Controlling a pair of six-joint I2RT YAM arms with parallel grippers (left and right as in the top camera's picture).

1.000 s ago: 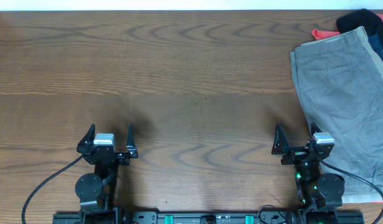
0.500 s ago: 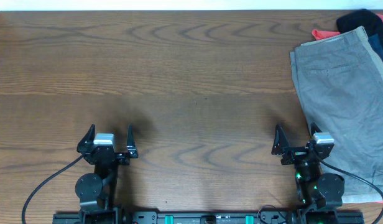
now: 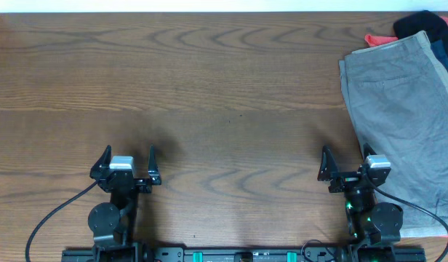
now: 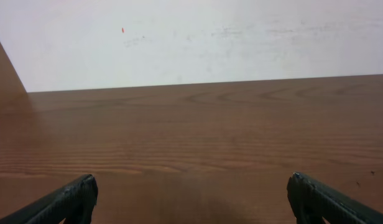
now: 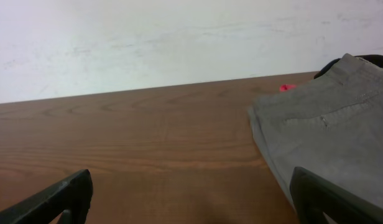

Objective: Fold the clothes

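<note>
Grey-green shorts (image 3: 402,109) lie flat at the table's right side, with a slit back pocket showing. A red piece (image 3: 378,38) and a dark navy piece (image 3: 428,25) poke out from under them at the far right corner. The shorts also show in the right wrist view (image 5: 328,143), along with the red piece (image 5: 287,88). My right gripper (image 3: 346,161) is open and empty near the front edge, just left of the shorts' hem. My left gripper (image 3: 127,161) is open and empty at the front left, far from the clothes.
The wooden table (image 3: 209,94) spreads between the two arms. A white wall (image 4: 191,37) stands behind the table's far edge. Black cables (image 3: 49,218) run from the arm bases at the front edge.
</note>
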